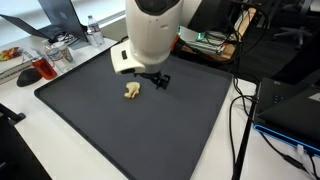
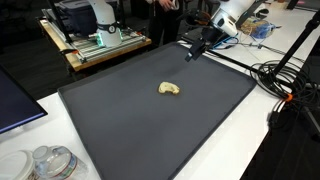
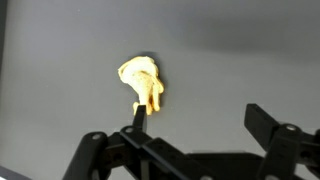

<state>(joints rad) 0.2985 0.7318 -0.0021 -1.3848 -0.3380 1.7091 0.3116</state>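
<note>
A small pale yellow crumpled object point(image 3: 143, 84) lies on the dark grey mat point(image 3: 230, 60). It also shows in both exterior views, near the mat's middle point(image 1: 132, 91) point(image 2: 170, 89). My gripper point(image 3: 198, 117) is open, its jaws standing wide with nothing between them. One finger point(image 3: 137, 116) lines up just below the yellow object in the wrist view. In an exterior view the gripper point(image 2: 197, 50) hovers above the mat, well away from the object, toward the mat's far edge. In an exterior view the arm's white body hides most of the gripper point(image 1: 157, 79).
The mat point(image 2: 130, 130) covers a white table. A cart with equipment point(image 2: 95, 38) stands behind it. Cables point(image 2: 282, 80) run along one side. Clear containers point(image 2: 50, 163) sit at a near corner. Bottles and a red item point(image 1: 45, 62) stand past another corner.
</note>
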